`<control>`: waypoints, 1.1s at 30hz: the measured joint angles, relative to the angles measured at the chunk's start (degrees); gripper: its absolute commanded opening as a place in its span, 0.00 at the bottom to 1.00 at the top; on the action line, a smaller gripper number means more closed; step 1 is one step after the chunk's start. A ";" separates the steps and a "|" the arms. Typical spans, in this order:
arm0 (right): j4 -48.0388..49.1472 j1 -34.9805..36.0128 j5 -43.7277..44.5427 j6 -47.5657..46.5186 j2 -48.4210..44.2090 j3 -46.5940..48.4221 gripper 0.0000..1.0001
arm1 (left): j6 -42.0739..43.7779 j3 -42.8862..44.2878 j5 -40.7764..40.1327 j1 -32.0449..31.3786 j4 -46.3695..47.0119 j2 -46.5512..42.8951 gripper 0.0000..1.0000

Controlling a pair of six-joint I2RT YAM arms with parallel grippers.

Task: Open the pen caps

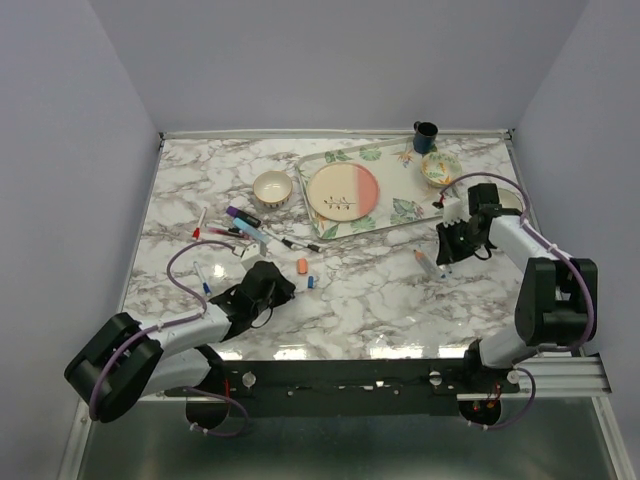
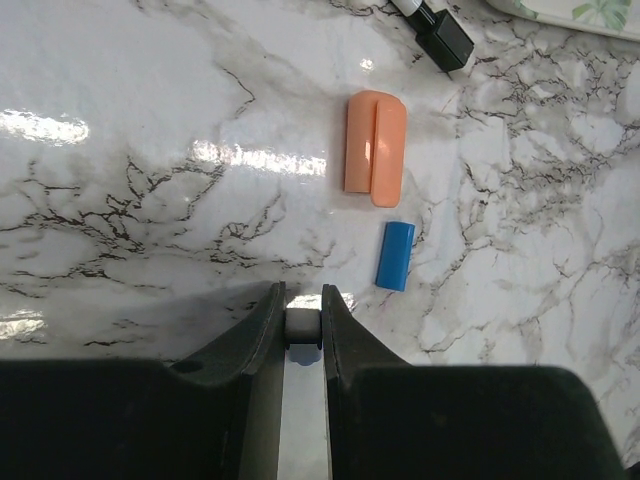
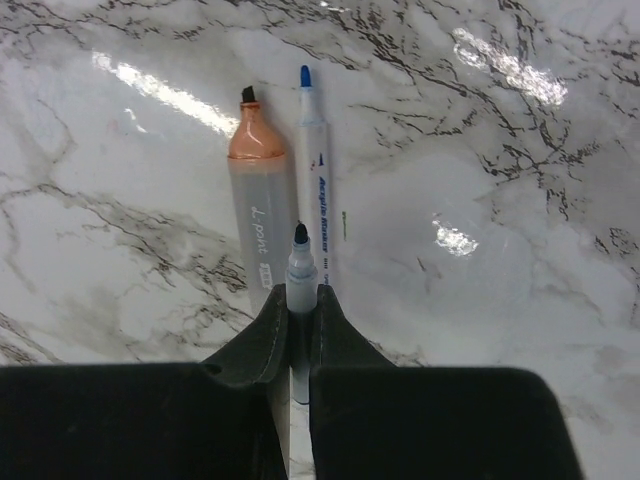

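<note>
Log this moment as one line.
left end effector: shut on pale cylinder | right end effector: shut on dark-tipped pen | loose: orange cap, blue cap

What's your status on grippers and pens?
Right gripper shut on black-tipped pen, uncapped. Left gripper shut on pale piece, can't identify. Orange cap and blue cap loose ahead of it. No obstruction.

top camera looks down from behind on the whole bench [image 1: 380,300]; wrist cameras sit close; left shares the orange cap [image 1: 302,266].
</note>
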 measured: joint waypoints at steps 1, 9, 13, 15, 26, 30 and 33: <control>-0.17 -0.81 -0.11 -0.09 0.59 0.20 0.15 | -0.02 0.04 0.04 0.00 0.31 0.28 0.11; -1.73 -4.81 -1.16 -0.66 5.03 1.03 0.24 | -0.02 0.61 1.11 0.00 2.62 2.58 0.21; -2.34 -5.42 -2.21 -0.94 6.40 1.60 0.28 | -0.02 0.66 1.29 0.00 3.08 2.86 0.27; -2.60 -5.57 -2.62 -1.09 6.56 1.66 0.28 | -0.13 0.66 1.31 0.00 3.10 2.93 0.29; -3.50 -6.10 -4.15 -1.46 6.93 1.66 0.30 | -0.87 0.66 2.43 0.00 4.83 3.67 0.45; -3.52 -6.36 -4.55 -1.68 6.86 1.66 0.30 | -1.05 0.68 3.04 0.00 5.51 3.67 0.50; -3.54 -6.58 -4.70 -1.73 5.95 1.66 0.30 | -1.03 0.70 3.26 0.00 5.66 3.65 0.54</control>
